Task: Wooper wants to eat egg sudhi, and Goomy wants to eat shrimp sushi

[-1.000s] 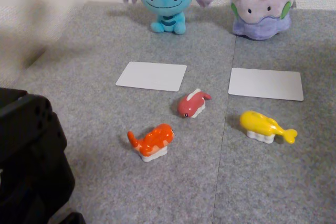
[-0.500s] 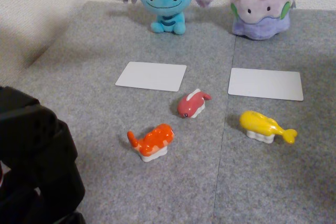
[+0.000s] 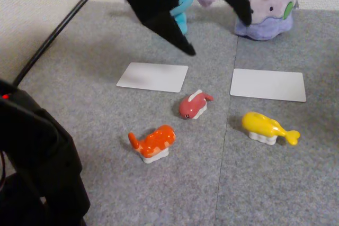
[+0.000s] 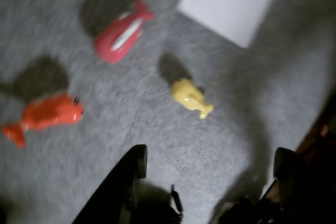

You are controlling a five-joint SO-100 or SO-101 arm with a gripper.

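In the fixed view my black gripper (image 3: 218, 35) hangs open and empty above the back of the grey mat, covering most of Wooper (image 3: 183, 13). Goomy (image 3: 266, 8) sits at the back right, just past the right fingertip. The yellow egg sushi (image 3: 267, 127) lies at the front right and the orange shrimp sushi (image 3: 153, 142) at the front centre. The blurred wrist view looks down on the egg sushi (image 4: 190, 97) ahead of the open gripper (image 4: 210, 162), with the shrimp sushi (image 4: 47, 116) far to the left.
A pink-red sushi toy (image 3: 194, 104) lies between two white cards (image 3: 152, 77) (image 3: 268, 84) on the mat. The arm's black base (image 3: 37, 168) fills the bottom left corner, and a cable (image 3: 58, 30) runs up from it. In the wrist view the pink-red toy (image 4: 121, 35) and one card (image 4: 227, 3) show.
The arm has swung from the top left corner to the right, over the mat's back. The open gripper now covers Wooper. The toys and cards have not moved.
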